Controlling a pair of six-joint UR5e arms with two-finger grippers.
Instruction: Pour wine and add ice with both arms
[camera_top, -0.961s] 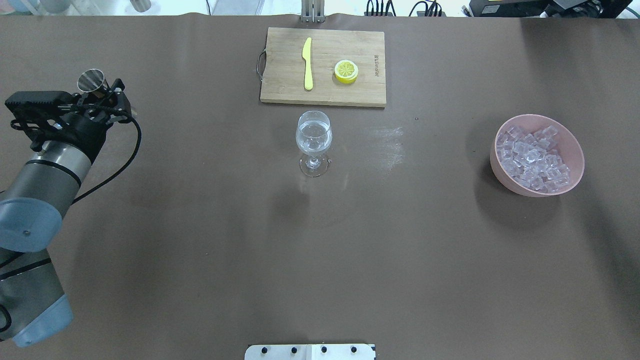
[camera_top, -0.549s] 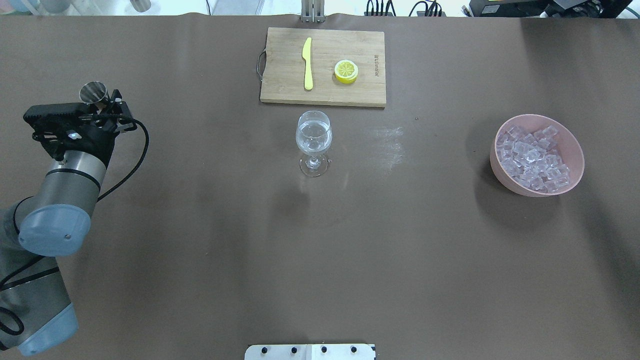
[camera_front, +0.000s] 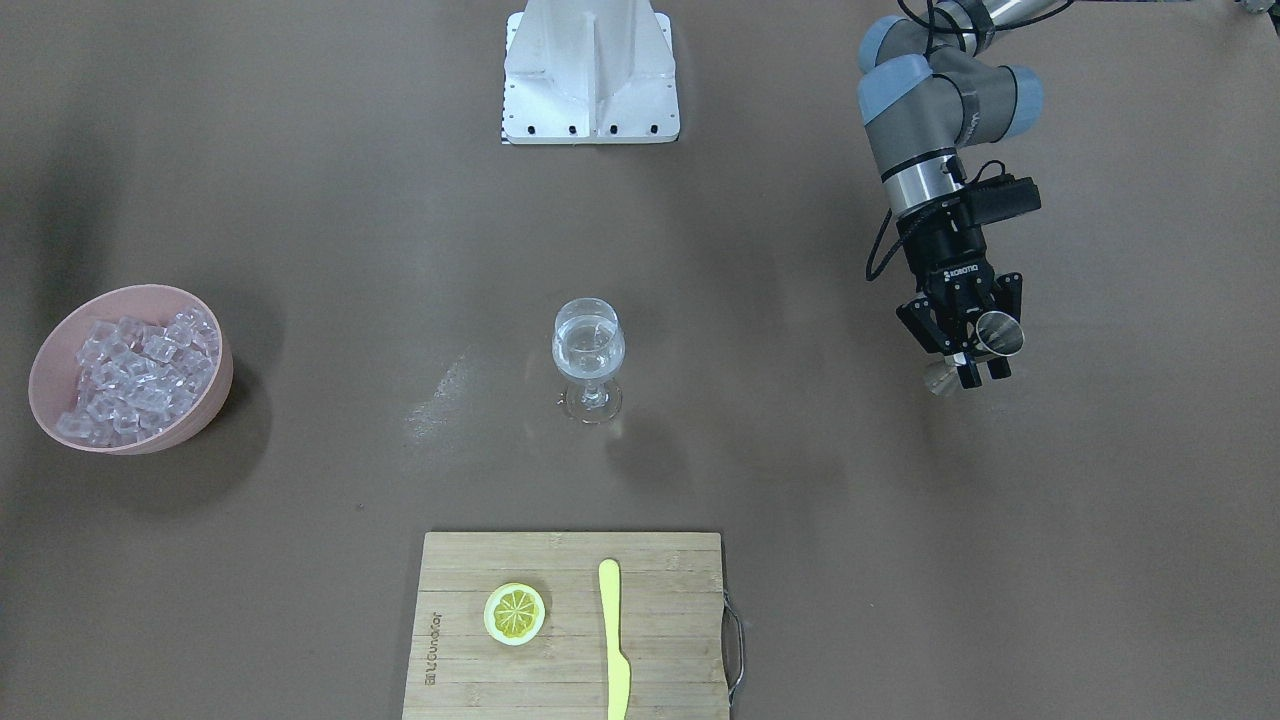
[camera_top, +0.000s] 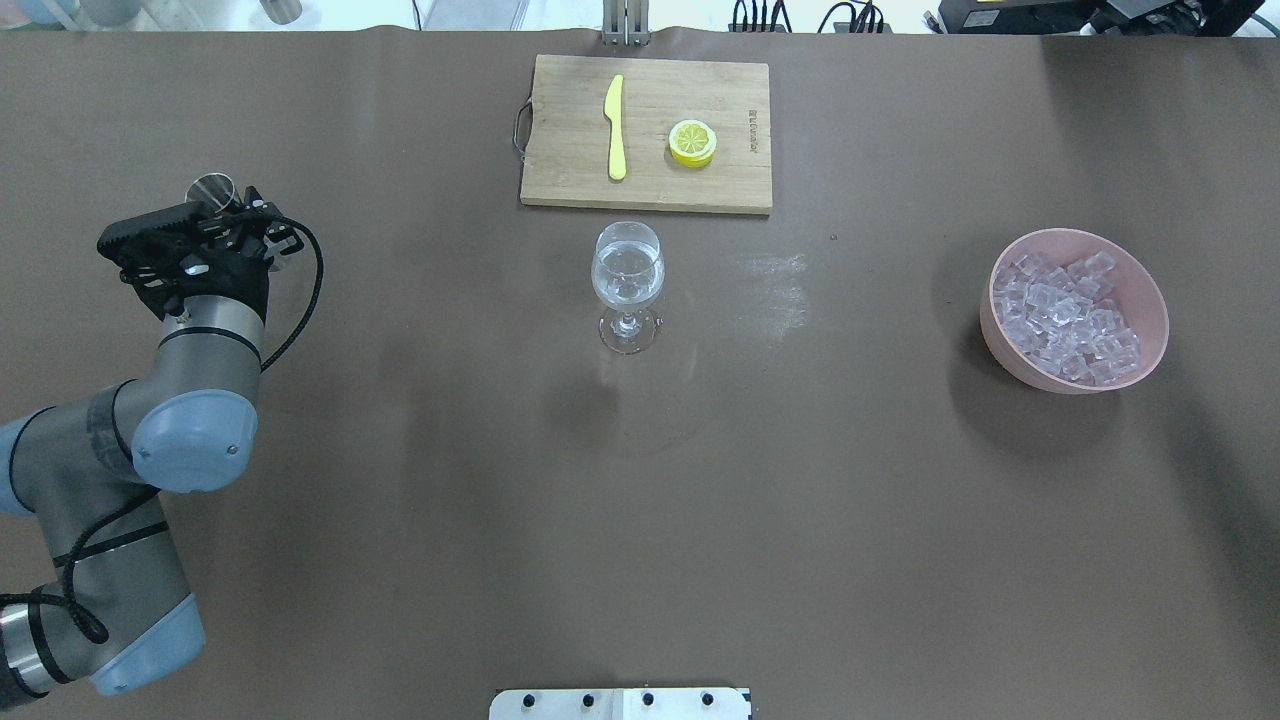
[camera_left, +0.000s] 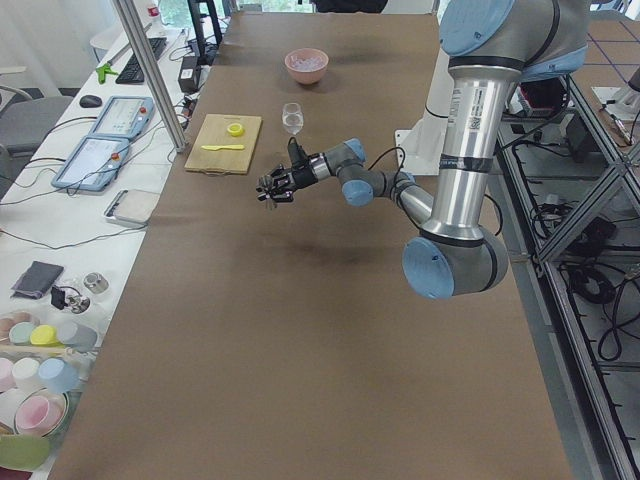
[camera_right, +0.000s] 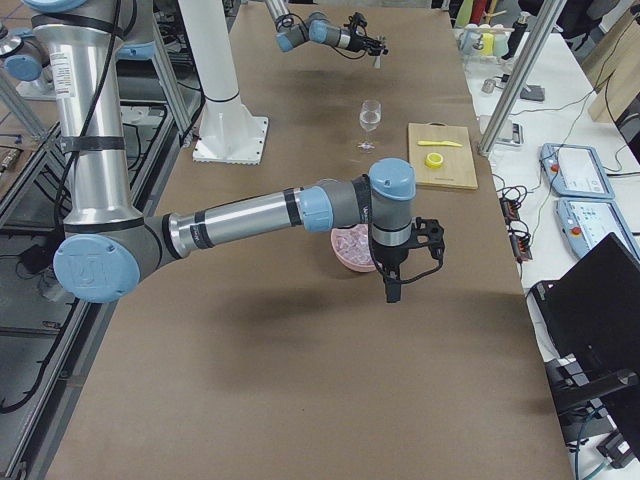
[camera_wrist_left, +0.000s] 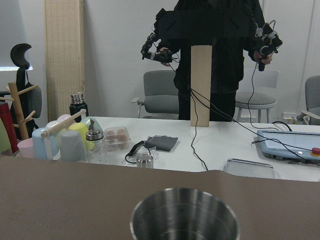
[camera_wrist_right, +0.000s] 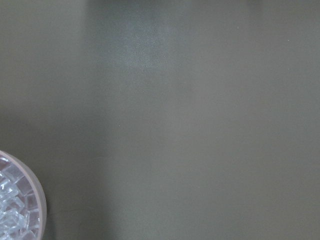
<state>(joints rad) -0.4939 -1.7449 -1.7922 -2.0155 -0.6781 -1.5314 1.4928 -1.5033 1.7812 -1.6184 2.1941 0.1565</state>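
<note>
The brown surface (camera_top: 640, 500) carries a filled wine glass (camera_top: 627, 275) at centre, with the ice (camera_top: 1068, 318) in a pink bowl (camera_top: 992, 335) at its 3 o'clock. At 9 o'clock the left gripper (camera_top: 232, 212) clasps a metal cup (camera_top: 210, 189). I cannot tell whether the right gripper (camera_right: 391, 290), beside the bowl, is clenched. A careless release could topple the cup.

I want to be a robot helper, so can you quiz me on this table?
1. True or false: the flat yellow plastic knife lies on the wooden cutting board.
2. What does the left gripper hold? A: a small shiny metal cup. B: a green bottle. C: a red spoon.
3. Fill in: the small clear ice cubes sit in a round pink ____.
Key: 1 true; 2 A; 3 bowl.
</note>
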